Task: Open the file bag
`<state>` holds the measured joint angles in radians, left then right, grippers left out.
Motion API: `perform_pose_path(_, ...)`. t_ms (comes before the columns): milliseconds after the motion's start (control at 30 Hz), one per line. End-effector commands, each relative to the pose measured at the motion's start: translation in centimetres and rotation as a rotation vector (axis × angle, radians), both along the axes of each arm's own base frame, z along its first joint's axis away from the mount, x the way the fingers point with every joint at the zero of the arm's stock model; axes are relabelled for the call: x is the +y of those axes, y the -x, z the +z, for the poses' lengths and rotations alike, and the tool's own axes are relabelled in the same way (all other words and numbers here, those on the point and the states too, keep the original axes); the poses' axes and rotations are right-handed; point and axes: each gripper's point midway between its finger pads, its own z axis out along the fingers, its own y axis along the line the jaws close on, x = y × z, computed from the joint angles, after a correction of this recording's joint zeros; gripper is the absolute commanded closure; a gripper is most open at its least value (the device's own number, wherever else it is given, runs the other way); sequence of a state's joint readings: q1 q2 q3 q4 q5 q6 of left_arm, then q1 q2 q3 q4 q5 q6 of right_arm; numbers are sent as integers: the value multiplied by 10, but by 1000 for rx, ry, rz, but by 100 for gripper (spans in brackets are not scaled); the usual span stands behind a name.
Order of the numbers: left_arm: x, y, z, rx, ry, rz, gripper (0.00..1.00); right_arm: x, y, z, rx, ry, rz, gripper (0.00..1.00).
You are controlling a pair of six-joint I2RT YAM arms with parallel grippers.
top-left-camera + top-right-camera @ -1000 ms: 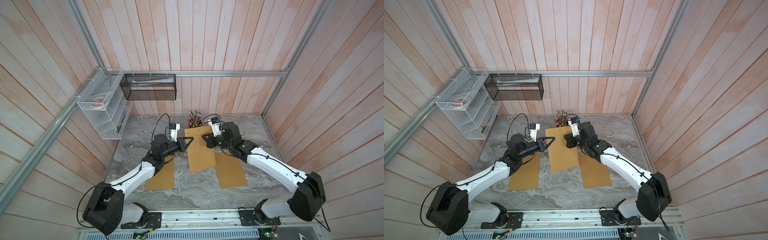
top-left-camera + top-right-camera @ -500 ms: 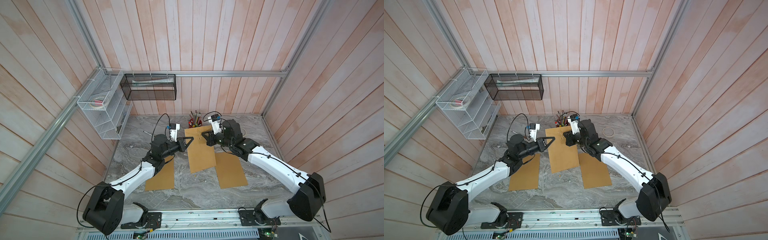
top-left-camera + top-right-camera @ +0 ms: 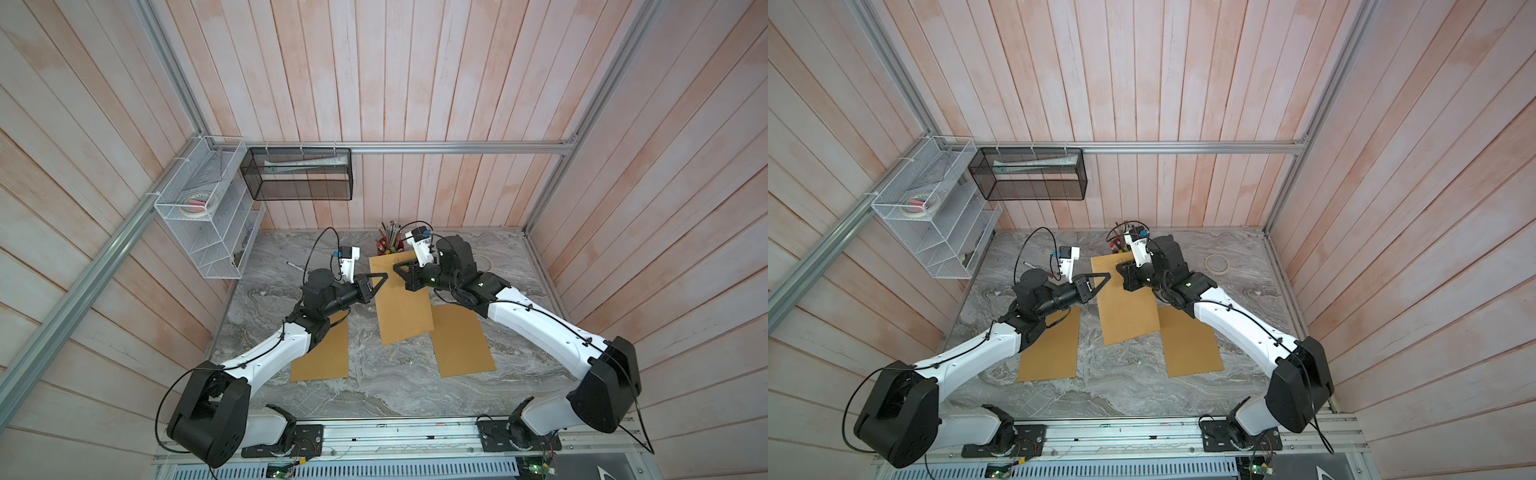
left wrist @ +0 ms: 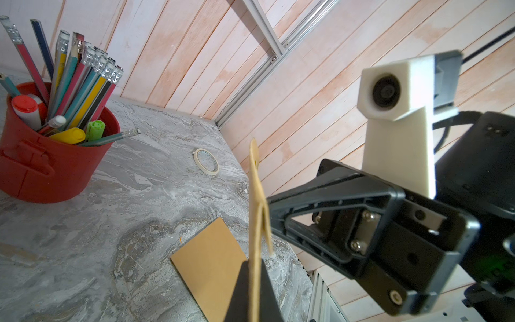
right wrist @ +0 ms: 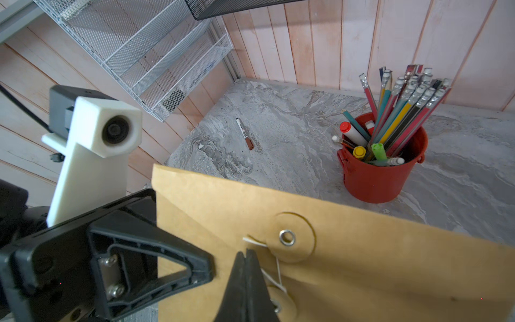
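Observation:
The file bag (image 3: 401, 307) is a brown paper envelope with its near end resting on the table and its far end lifted. My left gripper (image 3: 384, 275) is shut on its left edge; in the left wrist view the bag (image 4: 254, 195) stands edge-on between the fingers (image 4: 242, 292). My right gripper (image 5: 246, 252) is shut beside the two round paper clasps, upper (image 5: 289, 237) and lower (image 5: 281, 304). The white string (image 5: 274, 278) runs straight from its fingers to the lower clasp. In both top views the right gripper (image 3: 1119, 266) is over the bag's far end.
A red pencil cup (image 3: 390, 245) stands just behind the bag. Two more brown envelopes (image 3: 322, 353) (image 3: 461, 340) lie flat on either side. A tape roll (image 3: 1217, 264) lies at the back right and a marker (image 5: 245, 133) at the back left. A white wire rack (image 3: 208, 216) and a black mesh basket (image 3: 299, 174) hang on the walls.
My right gripper has shifted slightly to the left and up, staying shut. The left arm has held still with the bag's edge.

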<state>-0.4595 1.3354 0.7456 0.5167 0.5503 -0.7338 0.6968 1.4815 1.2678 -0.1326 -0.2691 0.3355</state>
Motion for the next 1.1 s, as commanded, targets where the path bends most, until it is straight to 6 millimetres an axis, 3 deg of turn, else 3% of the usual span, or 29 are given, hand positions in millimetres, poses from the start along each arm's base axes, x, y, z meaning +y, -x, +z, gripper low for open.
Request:
perform_pose_path(0, -3, 4, -2, -2, 13, -23, 100, 13, 5, 12, -22, -17, 50, 100)
perform_pose_path(300, -2, 0, 1, -5, 38, -6, 100, 21, 14, 11, -16, -22, 82, 100)
perform_pose_path(600, 10, -9, 6, -7, 69, 51, 100, 16, 24, 7, -1, -28, 77, 100)
perform_pose_path(1067, 15, -17, 17, -35, 82, 91, 100, 6, 38, -19, 61, -26, 66, 100)
